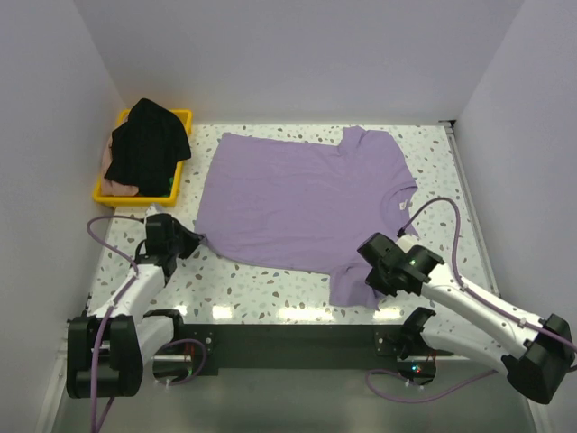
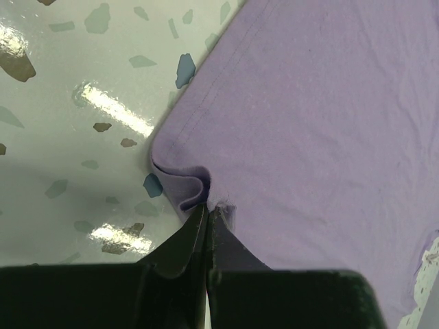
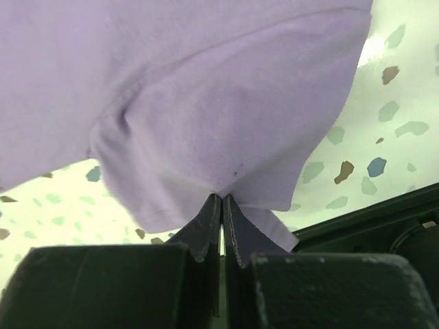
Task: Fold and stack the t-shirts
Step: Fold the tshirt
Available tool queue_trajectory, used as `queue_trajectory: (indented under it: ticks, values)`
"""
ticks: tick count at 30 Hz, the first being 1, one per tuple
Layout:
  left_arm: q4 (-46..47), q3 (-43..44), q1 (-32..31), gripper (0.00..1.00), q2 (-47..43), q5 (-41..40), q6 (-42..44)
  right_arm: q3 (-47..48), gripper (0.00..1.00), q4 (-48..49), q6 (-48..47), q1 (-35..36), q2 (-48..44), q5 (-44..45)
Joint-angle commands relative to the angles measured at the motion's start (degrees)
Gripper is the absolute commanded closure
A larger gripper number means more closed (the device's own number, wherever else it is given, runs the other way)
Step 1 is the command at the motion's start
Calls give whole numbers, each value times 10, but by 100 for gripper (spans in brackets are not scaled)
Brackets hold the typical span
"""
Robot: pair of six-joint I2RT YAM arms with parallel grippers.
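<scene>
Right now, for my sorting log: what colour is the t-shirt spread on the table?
The spread t-shirt is lavender-purple; the top external view shows it best.

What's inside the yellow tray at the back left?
A black t-shirt heaped over the yellow tray, with pale pink cloth peeking out beneath it. The tray's floor and anything else underneath are covered.
</scene>
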Motion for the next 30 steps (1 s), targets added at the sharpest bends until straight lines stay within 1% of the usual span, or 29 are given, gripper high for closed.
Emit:
queue_trajectory:
  ticks: [1, 3, 8, 11, 12, 13, 14, 15, 16, 18, 19, 23, 27, 30]
  values:
    - [-10, 38, 5, 100, -3, -12, 17, 45, 100, -65, -4, 1, -16, 80]
    - [-17, 52, 5, 100, 4, -20, 21, 67, 100, -68, -14, 0, -11, 103]
    - [-32, 77, 5, 100, 35, -29, 26, 127, 100, -46, -84, -2, 22, 149]
    - [-36, 95, 5, 100, 58, -31, 27, 156, 100, -23, -128, -15, 46, 166]
    - [-38, 104, 5, 100, 63, -31, 25, 162, 100, -16, -139, -31, 53, 166]
    - [-39, 110, 5, 100, 74, -30, 25, 167, 100, 2, -164, -42, 66, 162]
    - [-40, 115, 5, 100, 79, -30, 24, 171, 100, 15, -181, -56, 71, 141]
    - [-42, 126, 5, 100, 84, -29, 23, 171, 100, 29, -198, -90, 76, 124]
    - [-43, 132, 5, 100, 94, -29, 22, 170, 100, 43, -227, -109, 80, 109]
    - [-45, 148, 4, 100, 104, -30, 20, 161, 100, 86, -251, -154, 92, 67]
    - [-49, 154, 4, 100, 113, -32, 21, 161, 100, 107, -270, -165, 97, 56]
    - [-53, 183, 4, 100, 136, -39, 19, 178, 100, 135, -303, -193, 134, 37]
    - [-54, 206, 4, 100, 162, -41, 17, 189, 100, 172, -331, -227, 166, -2]
    - [-59, 228, 4, 100, 180, -41, 17, 198, 100, 188, -347, -243, 182, -5]
